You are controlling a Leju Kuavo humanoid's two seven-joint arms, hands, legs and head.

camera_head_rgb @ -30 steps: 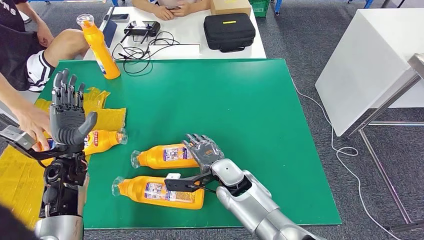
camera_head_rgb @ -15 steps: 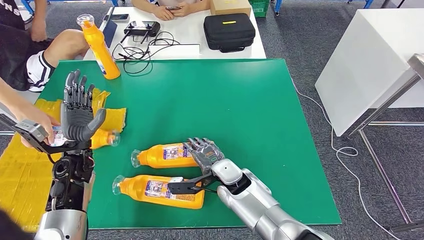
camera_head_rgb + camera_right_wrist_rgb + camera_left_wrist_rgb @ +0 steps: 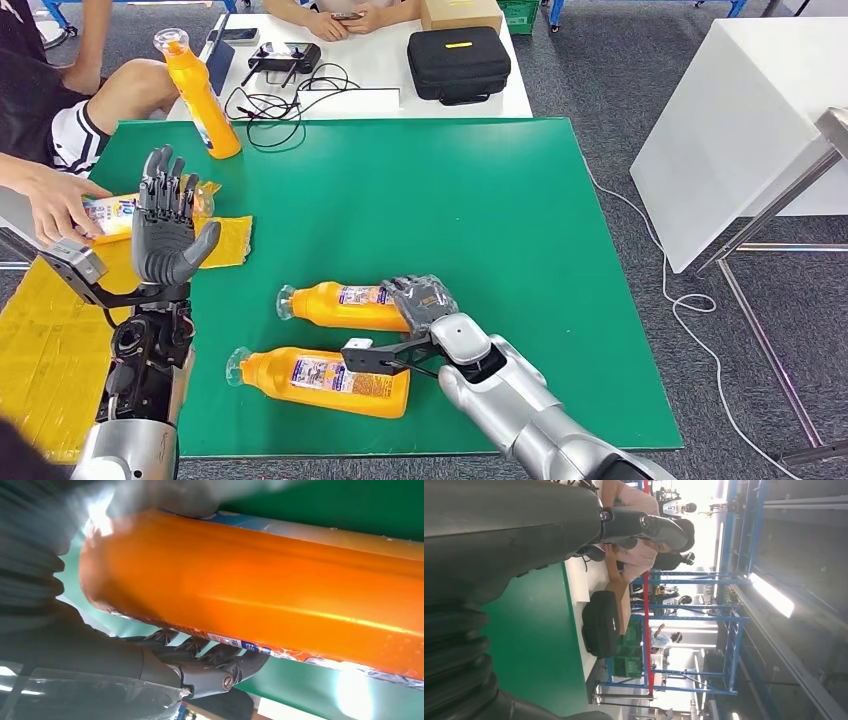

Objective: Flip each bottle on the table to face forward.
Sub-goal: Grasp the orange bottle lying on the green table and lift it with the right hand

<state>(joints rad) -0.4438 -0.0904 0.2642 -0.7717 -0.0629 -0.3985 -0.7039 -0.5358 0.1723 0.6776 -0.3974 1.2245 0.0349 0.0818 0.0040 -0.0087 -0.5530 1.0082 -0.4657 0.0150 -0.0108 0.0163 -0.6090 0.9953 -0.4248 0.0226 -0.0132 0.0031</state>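
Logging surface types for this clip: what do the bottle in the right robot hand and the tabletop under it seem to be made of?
The bottle held by the right robot hand looks like glossy translucent orange plastic: the right wrist view shows bright highlights along its smooth wall and a printed label edge. The tabletop looks like a smooth, slightly glossy green surface, evenly coloured with a bright patch of glare; what material exactly cannot be told.
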